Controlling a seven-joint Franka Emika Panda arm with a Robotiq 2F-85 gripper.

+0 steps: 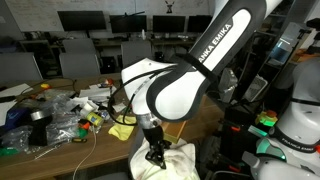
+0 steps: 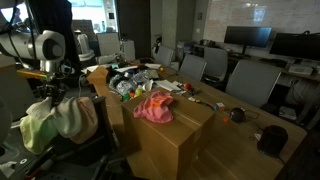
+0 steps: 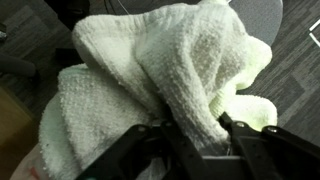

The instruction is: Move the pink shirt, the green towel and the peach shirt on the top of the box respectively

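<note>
The pink shirt (image 2: 153, 105) lies crumpled on top of the cardboard box (image 2: 175, 135). The green towel, pale and fluffy, is heaped on a chair beside the box (image 2: 38, 124) (image 1: 175, 160) and fills the wrist view (image 3: 150, 70). A beige-peach cloth (image 2: 75, 116), probably the peach shirt, lies against it on the same chair. My gripper (image 3: 192, 140) is down in the heap, its fingers closing on a raised fold of the towel. It shows in both exterior views (image 1: 155, 153) (image 2: 55, 88).
A cluttered table (image 1: 90, 135) holds plastic bags, a tape roll (image 1: 40, 117) and a yellow piece (image 1: 121, 131). Office chairs (image 2: 245, 80) and monitors (image 2: 245, 38) stand behind. A dark round object (image 2: 272, 138) sits on the table's near corner.
</note>
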